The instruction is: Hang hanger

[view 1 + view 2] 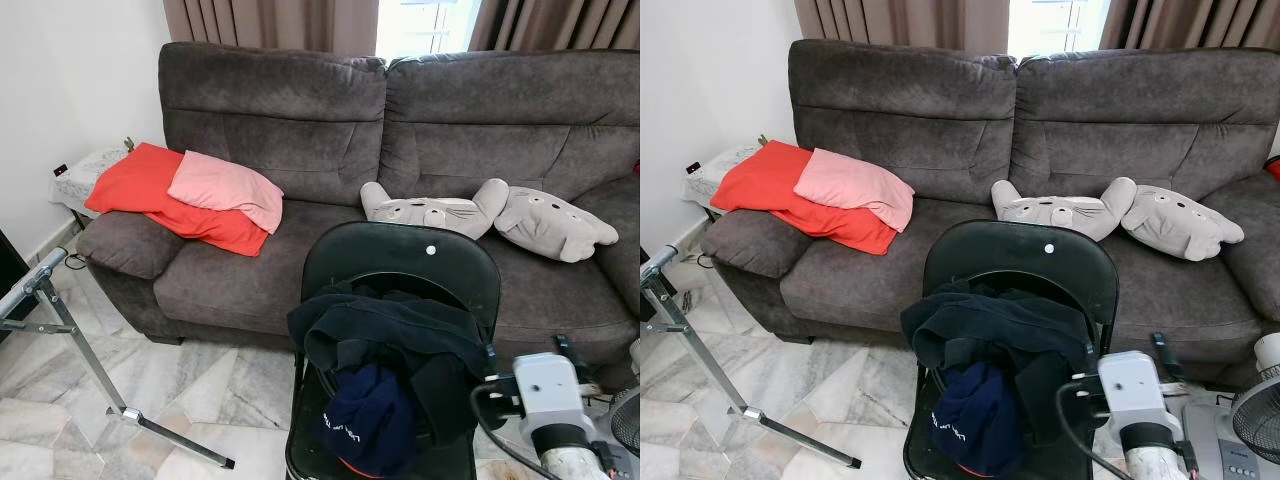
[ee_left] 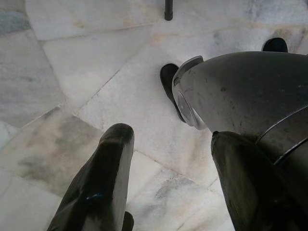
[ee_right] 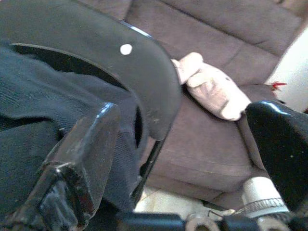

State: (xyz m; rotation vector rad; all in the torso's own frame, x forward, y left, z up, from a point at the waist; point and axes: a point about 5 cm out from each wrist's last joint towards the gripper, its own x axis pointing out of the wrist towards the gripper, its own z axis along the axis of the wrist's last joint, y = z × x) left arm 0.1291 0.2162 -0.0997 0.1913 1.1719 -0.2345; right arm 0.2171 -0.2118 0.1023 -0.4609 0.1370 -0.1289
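Observation:
A black folding chair (image 1: 400,260) stands in front of the grey sofa (image 1: 300,110), its back toward the sofa. A dark jacket (image 1: 400,340) is heaped on the seat, with a navy cap (image 1: 365,420) lying against its front. My right gripper (image 3: 187,113) is open beside the chair's right edge, at about seat height (image 1: 527,355). Its fingers point past the chair back toward the sofa and touch neither. My left gripper (image 2: 172,136) hangs idle and open over the marble floor.
A metal rack's slanted leg and foot (image 1: 60,320) stand on the floor at the left. A red cloth (image 1: 150,190), a pink pillow (image 1: 225,188) and two grey plush cushions (image 1: 430,212) lie on the sofa. A fan (image 1: 1260,410) is at the lower right.

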